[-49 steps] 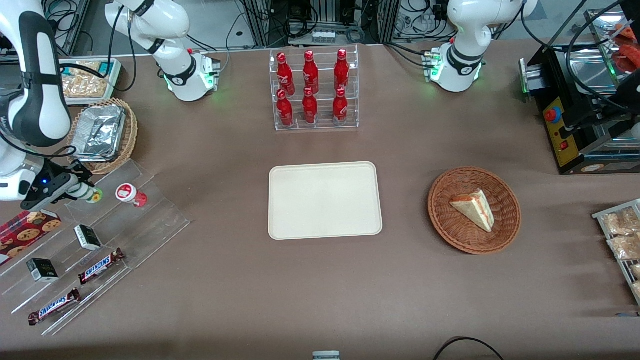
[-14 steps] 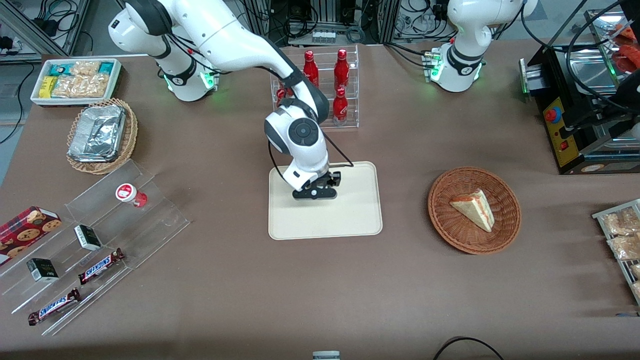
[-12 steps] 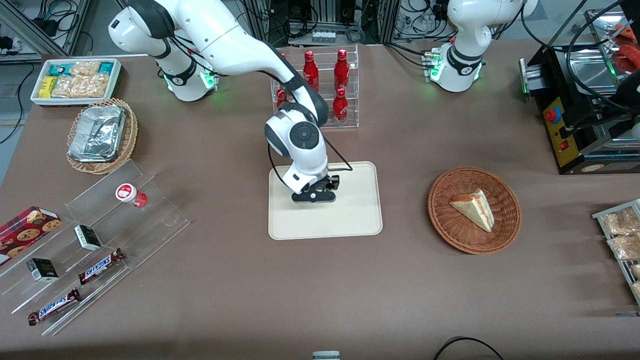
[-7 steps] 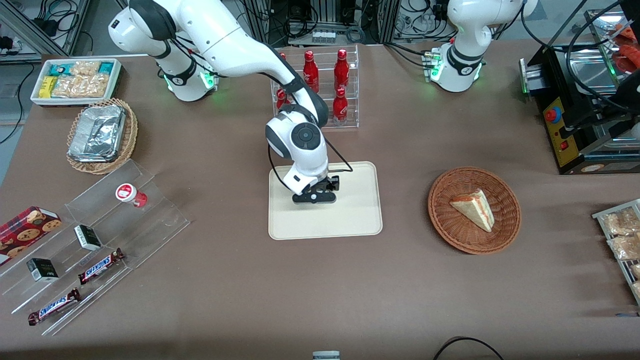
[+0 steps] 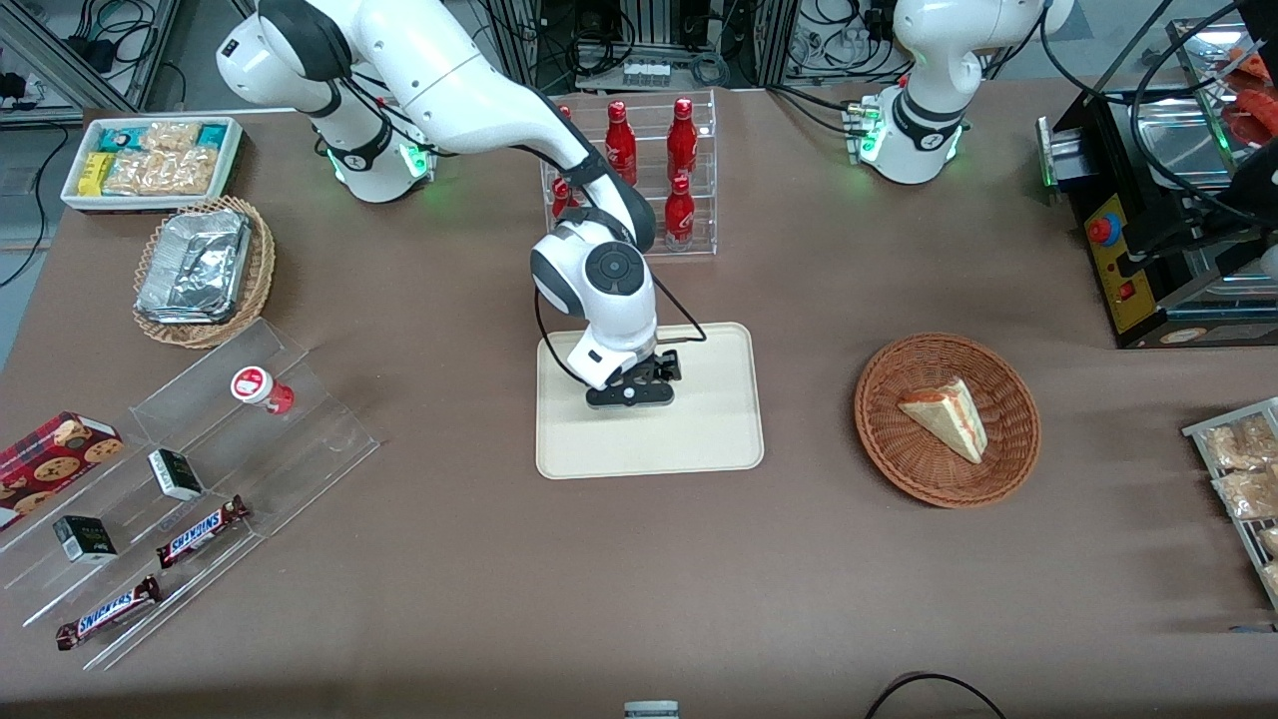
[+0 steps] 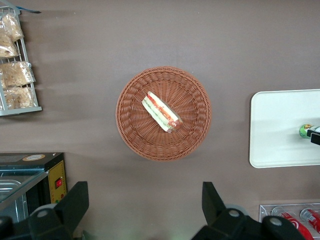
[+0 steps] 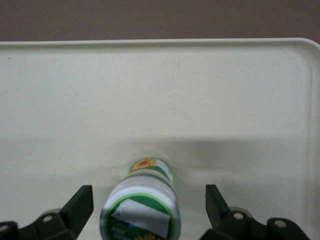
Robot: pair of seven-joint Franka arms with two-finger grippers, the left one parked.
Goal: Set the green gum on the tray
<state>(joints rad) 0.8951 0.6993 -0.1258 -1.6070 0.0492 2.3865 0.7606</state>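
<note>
Gum position: green gum [image 7: 141, 206] stands upright on the tray [image 7: 240, 100], its green-and-yellow marked lid facing up toward the wrist camera.
End effector: end effector [image 5: 639, 391] hangs low over the middle of the tray, fingers [image 7: 80, 206] spread wide on either side of the bottle and clear of it, so nothing is gripped.
Why so: the wide spread with the bottle resting on its base suggests the release is made; a straight lift would likely avoid tipping it.
Task state: by my judgement the placing is done, only the retreat remains.
Tray place: tray sits mid-surface, nearer the front camera than the clear rack of red bottles [image 5: 629, 175].
Surface: brown cloth-covered surface [image 5: 639, 559], with a wicker basket holding a sandwich wedge [image 5: 947, 417] toward the parked arm's end, and a red-lidded gum bottle [image 5: 262, 388] on a clear stepped stand toward the working arm's end.
Room: cables and metal framing line the edge farthest from the front camera.
</note>
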